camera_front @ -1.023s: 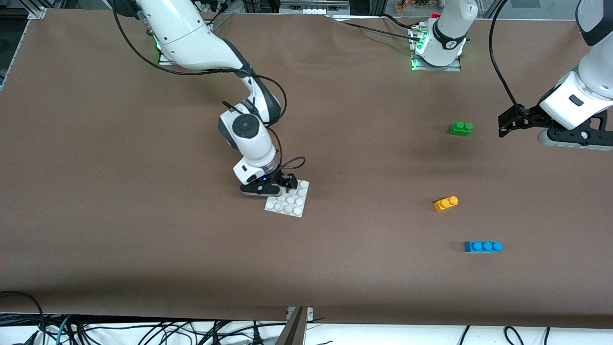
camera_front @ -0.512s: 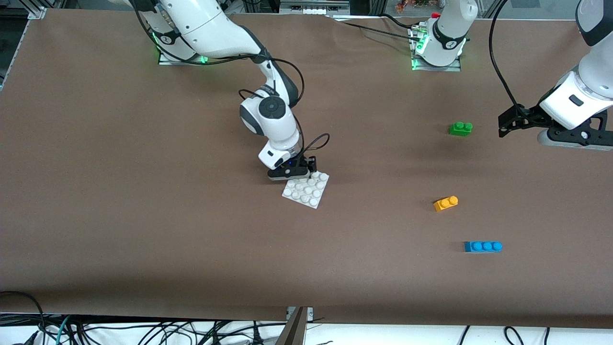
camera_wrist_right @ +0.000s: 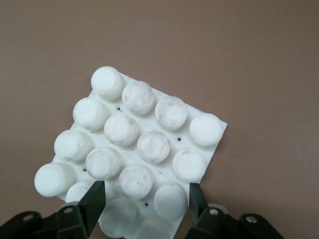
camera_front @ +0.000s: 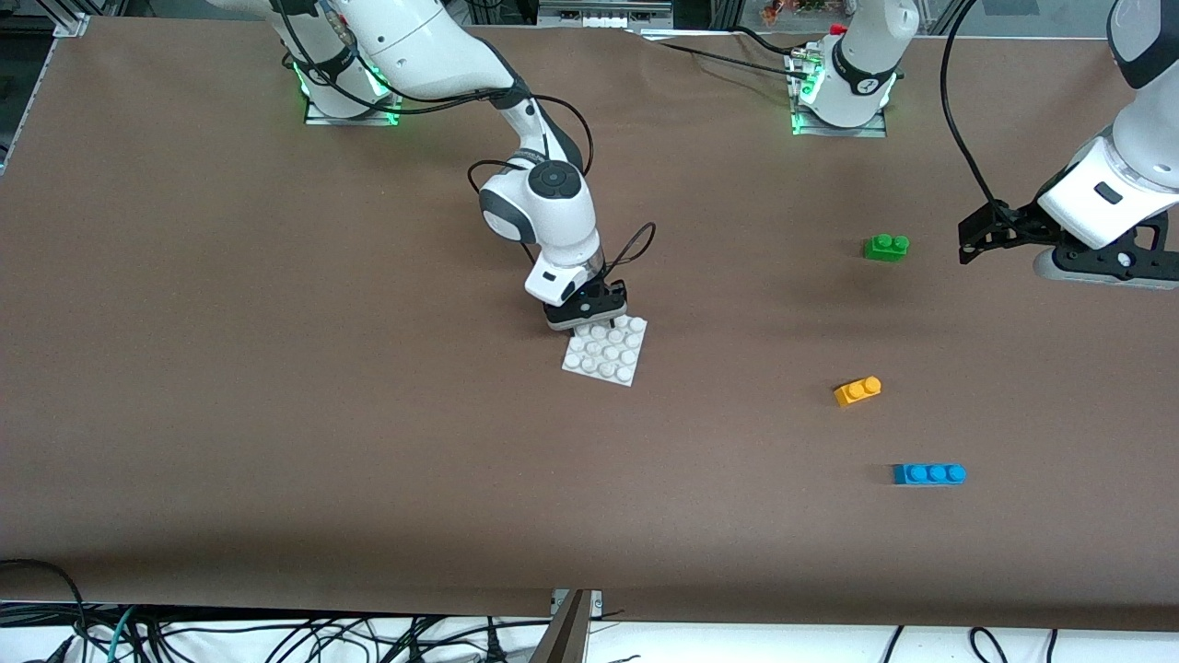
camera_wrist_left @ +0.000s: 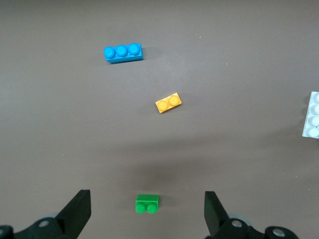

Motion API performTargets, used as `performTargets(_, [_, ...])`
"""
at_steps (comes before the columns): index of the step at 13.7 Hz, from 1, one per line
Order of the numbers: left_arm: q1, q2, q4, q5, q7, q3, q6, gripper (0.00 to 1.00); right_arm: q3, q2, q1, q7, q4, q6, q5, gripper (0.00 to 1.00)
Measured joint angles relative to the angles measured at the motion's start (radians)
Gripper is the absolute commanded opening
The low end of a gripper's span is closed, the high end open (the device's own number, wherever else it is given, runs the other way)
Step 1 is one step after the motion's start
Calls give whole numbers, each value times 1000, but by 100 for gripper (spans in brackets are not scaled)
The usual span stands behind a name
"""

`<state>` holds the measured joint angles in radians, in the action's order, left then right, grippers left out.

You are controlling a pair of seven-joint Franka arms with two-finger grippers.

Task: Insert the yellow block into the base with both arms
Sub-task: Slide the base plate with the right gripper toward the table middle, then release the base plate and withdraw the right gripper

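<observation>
My right gripper [camera_front: 590, 319] is shut on one edge of the white studded base [camera_front: 605, 353], low at the middle of the table. In the right wrist view its fingers [camera_wrist_right: 93, 200] clamp the base [camera_wrist_right: 149, 144] from both sides. The yellow block [camera_front: 857, 391] lies loose on the table toward the left arm's end, well apart from the base. My left gripper [camera_front: 969, 241] hangs open in the air beside the green brick [camera_front: 886, 247], holding nothing. The left wrist view shows the yellow block [camera_wrist_left: 168, 103] and a corner of the base [camera_wrist_left: 313, 115].
A blue three-stud brick [camera_front: 928, 473] lies nearer to the front camera than the yellow block. The green brick [camera_wrist_left: 147, 203] shows between the left gripper's open fingers, on the table below them. Brown table cover runs bare between base and bricks.
My right arm has carried the base toward the left arm's end of the table and a little away from the front camera. The left arm and the three bricks have not moved.
</observation>
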<state>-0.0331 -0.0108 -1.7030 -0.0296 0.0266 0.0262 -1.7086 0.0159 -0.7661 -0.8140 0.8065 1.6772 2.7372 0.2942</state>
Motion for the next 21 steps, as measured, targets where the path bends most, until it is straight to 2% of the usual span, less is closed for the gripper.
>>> performTargets(4, [0,0,0,0,0,0,0,100,30,0,-70,0,-4,1,98,78])
performTargets(10, [0,0,0,0,0,0,0,100,41,-11,-176,2,-32,0,101,78])
performTargets(12, [0,0,0,0,0,0,0,100,69,-13,-207,2,-35,-6,102,82])
performTargets(14, [0,0,0,0,0,0,0,100,105,-7,-212,-7,-59,-83,96,86])
performTargets(15, [0,0,0,0,0,0,0,100,115,7,-192,-43,-88,-161,67,87])
performTargets(18, [0,0,0,0,0,0,0,100,124,92,-73,-313,-221,-469,-185,99])
performTargets(19, [0,0,0,0,0,0,0,100,135,121,-23,-392,-263,-576,-252,99])
performTargets(21, [0,0,0,0,0,2,2,100,162,161,98,-504,-320,-713,-325,100])
